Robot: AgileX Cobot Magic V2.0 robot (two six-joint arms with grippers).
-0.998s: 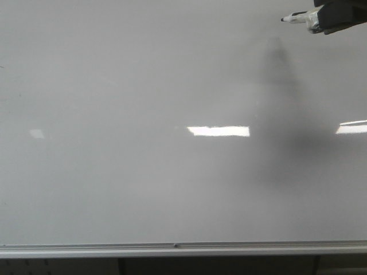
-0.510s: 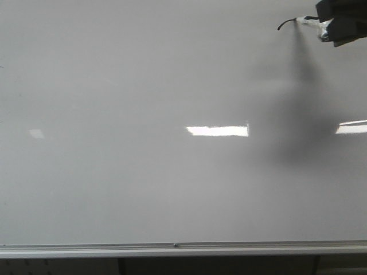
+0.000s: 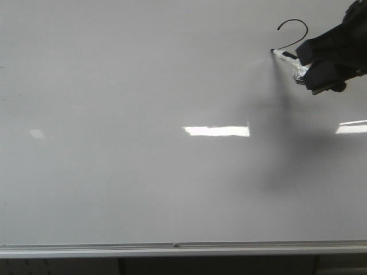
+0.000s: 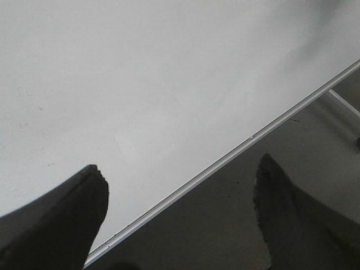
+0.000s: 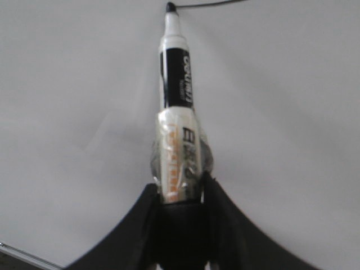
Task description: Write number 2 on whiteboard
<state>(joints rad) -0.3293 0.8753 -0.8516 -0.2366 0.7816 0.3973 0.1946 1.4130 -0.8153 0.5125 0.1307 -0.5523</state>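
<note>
Now, from the front, the number 2 [image 3: 291, 31] is seen half drawn at the whiteboard's [image 3: 143, 189] upper right: since half a second ago its curved top has been finished, leaving the base stroke. At the left wrist, the left gripper [image 4: 180, 219] is spread, empty. At the right wrist, the right gripper [image 5: 179, 194] is pinching the marker [image 5: 177, 101], tip on board.

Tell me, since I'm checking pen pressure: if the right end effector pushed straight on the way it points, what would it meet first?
The whiteboard: the marker held by the right end effector already appears to touch it at the stroke's end.
</note>
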